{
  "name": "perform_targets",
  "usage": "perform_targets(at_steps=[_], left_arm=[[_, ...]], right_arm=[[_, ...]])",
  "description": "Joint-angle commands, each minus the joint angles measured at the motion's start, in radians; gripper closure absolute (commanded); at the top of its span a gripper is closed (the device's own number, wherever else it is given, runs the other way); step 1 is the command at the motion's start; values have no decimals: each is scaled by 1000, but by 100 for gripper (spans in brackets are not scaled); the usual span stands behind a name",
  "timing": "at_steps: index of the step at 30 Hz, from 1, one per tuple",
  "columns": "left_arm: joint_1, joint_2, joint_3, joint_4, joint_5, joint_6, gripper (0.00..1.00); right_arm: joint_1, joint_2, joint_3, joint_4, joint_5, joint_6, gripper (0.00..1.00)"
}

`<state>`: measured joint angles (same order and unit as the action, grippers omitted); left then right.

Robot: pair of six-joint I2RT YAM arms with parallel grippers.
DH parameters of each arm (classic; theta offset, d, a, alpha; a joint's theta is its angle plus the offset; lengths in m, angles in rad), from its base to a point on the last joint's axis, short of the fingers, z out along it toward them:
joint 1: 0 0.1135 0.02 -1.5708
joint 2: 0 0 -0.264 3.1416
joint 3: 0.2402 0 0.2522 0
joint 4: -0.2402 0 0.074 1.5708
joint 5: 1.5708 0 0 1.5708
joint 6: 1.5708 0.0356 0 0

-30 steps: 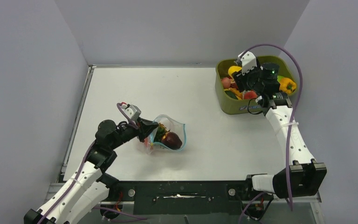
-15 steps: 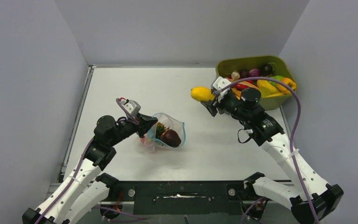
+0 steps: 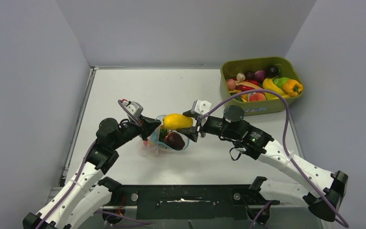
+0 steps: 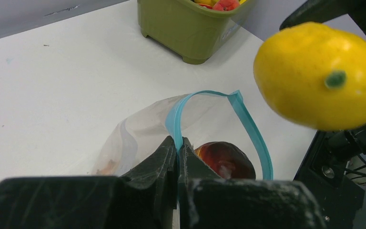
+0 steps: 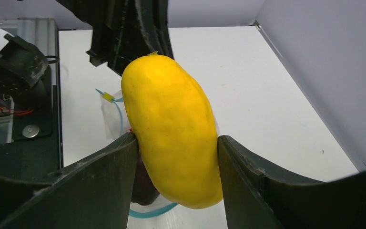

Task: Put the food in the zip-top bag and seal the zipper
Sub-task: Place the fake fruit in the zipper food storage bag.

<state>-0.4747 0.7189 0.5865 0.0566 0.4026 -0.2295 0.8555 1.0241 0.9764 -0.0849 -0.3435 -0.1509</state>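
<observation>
The clear zip-top bag (image 3: 158,141) is held upright by its rim with its mouth open; a dark maroon piece (image 3: 174,140) sits inside. My left gripper (image 3: 153,129) is shut on the teal-blue zipper (image 4: 175,125), pinching its near edge. My right gripper (image 3: 190,128) is shut on a yellow fruit (image 3: 177,121) and holds it just above the bag's mouth. In the left wrist view the yellow fruit (image 4: 321,76) hangs above the open zipper loop and the maroon piece (image 4: 225,160). In the right wrist view the fruit (image 5: 174,129) fills the gap between the fingers (image 5: 100,183).
The olive-green tub (image 3: 245,106) stands at the back right, holding several toy fruits and vegetables. It also shows in the left wrist view (image 4: 186,26). Grey walls close in the table on three sides.
My right arm has lifted the yellow fruit out of the tub and carried it left across the table to above the bag's mouth. My left gripper has kept its hold on the zipper.
</observation>
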Motion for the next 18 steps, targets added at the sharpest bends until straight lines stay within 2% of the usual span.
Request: perform_targets(at_steps=[1, 11, 18], left_arm=[[6, -10, 54, 19, 3, -21, 100], [6, -47, 34, 15, 10, -45, 100], [5, -50, 37, 21, 25, -57, 100]], right_arm=[[65, 26, 2, 127, 49, 18, 72], [133, 150, 73, 39, 175, -34, 72], [180, 225, 133, -63, 349, -102, 72]])
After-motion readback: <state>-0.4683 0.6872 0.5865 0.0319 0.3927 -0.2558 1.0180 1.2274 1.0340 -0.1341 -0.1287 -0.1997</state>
